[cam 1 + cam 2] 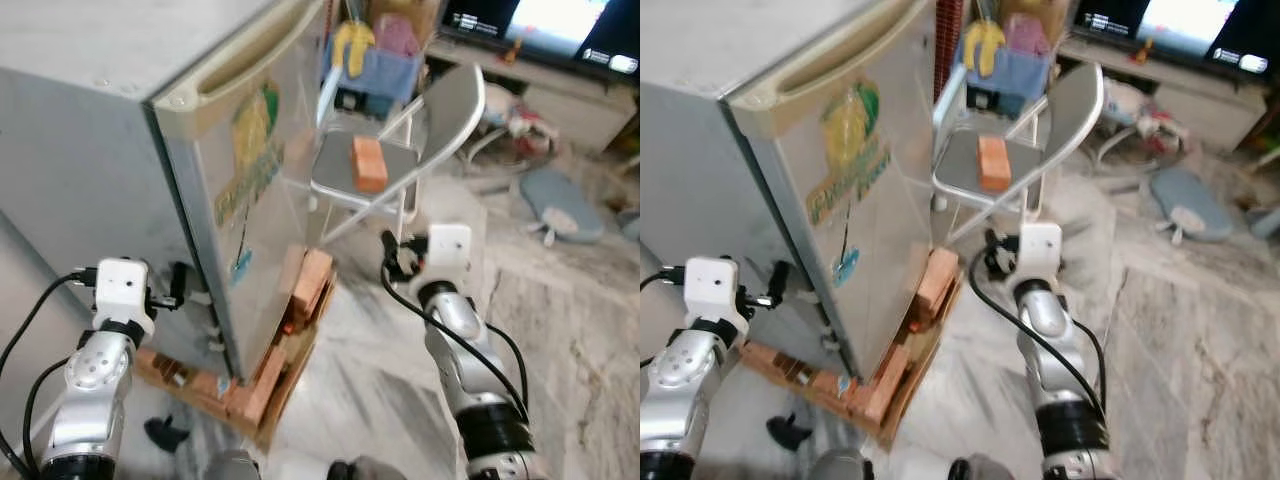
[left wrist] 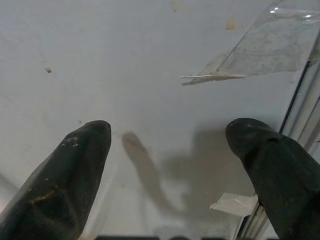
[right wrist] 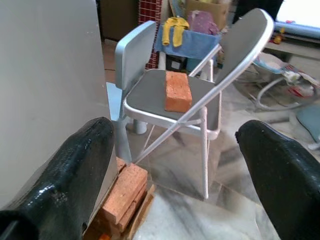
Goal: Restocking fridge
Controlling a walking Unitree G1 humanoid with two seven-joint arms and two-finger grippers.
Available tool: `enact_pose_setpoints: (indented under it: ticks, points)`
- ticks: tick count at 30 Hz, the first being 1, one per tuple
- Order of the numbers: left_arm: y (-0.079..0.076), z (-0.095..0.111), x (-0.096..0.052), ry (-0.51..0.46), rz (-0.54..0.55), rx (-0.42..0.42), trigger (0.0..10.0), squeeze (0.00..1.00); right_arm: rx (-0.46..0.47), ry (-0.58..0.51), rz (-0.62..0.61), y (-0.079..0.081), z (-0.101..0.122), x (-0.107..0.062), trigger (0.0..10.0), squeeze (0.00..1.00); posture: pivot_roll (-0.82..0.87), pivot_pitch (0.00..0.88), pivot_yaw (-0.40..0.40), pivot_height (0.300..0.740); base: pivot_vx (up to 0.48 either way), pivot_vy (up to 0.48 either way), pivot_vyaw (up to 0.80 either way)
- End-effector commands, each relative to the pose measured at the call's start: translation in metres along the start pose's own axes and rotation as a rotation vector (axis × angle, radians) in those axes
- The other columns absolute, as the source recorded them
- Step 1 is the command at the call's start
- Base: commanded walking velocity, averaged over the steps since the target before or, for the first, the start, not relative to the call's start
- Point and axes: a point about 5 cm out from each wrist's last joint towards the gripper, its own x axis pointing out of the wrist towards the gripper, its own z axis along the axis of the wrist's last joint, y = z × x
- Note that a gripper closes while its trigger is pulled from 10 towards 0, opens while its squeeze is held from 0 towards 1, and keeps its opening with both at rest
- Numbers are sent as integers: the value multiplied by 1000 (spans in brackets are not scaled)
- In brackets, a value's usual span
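A small grey fridge (image 1: 120, 130) stands at the left with its stickered door (image 1: 255, 190) closed. My left gripper (image 1: 178, 287) is low against the fridge's side wall near the door edge. In the left wrist view its fingers (image 2: 75, 165) are spread open on the bare grey wall (image 2: 150, 75), holding nothing. My right gripper (image 1: 392, 255) hangs open in front of the fridge door, pointing at a grey folding chair (image 3: 150, 100). An orange brick (image 3: 178, 91) lies on the chair seat.
The fridge rests on stacked bricks (image 1: 310, 285) and a wooden board. Behind the chair sit a blue basket (image 1: 385, 65) with cloths, a TV (image 1: 545, 25) on a low cabinet, and a blue cushion (image 1: 560, 205) on the marble floor. A black object (image 1: 165, 432) lies by my feet.
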Motion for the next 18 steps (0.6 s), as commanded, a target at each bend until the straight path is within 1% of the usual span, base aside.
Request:
enact_pose_setpoints:
  ticks: [1,3,5,6,9,11,12,15,16,17,18]
  points:
    - [-15,10,5,-39,-55,6,10000,0,-2,-17,7,1,7,1,10000,0,167,41,-81,740,0,0,-788]
    - [-13,10,5,-43,-32,10,10000,0,1,-12,11,1,7,0,10000,0,166,43,-81,740,0,0,-716]
    - [-12,9,5,-39,-14,3,10000,0,3,2,15,1,6,-2,10000,0,166,44,-82,740,0,0,-447]
    - [-12,9,4,-34,-16,-7,10000,0,1,8,16,1,6,-3,10000,0,166,47,-83,740,0,0,0]
    - [-15,8,3,-22,-45,-22,10000,0,7,30,18,-1,5,-7,10000,0,162,51,-84,740,0,0,0]
    - [-21,8,2,-18,-92,-38,10000,0,-3,48,17,-3,4,-12,10000,0,158,57,-88,740,0,0,0]
    - [-25,10,2,-24,-129,-47,10000,0,-20,73,6,-7,2,-20,10000,0,157,60,-91,740,0,0,0]
    - [-29,13,1,-36,-181,-60,10000,0,-34,97,-15,-14,0,-30,10000,0,154,68,-90,740,0,0,0]
    - [-29,13,1,-36,-181,-60,10000,0,-34,97,-15,-14,0,-30,10000,0,154,68,-90,740,0,0,0]
    - [-30,14,1,-34,-190,-59,10000,0,-37,102,-26,-18,0,-34,10000,0,151,71,-91,740,0,0,0]
    - [-29,14,2,-33,-184,-59,10000,0,-57,126,-45,-27,-4,-42,10000,0,146,73,-88,740,0,0,0]
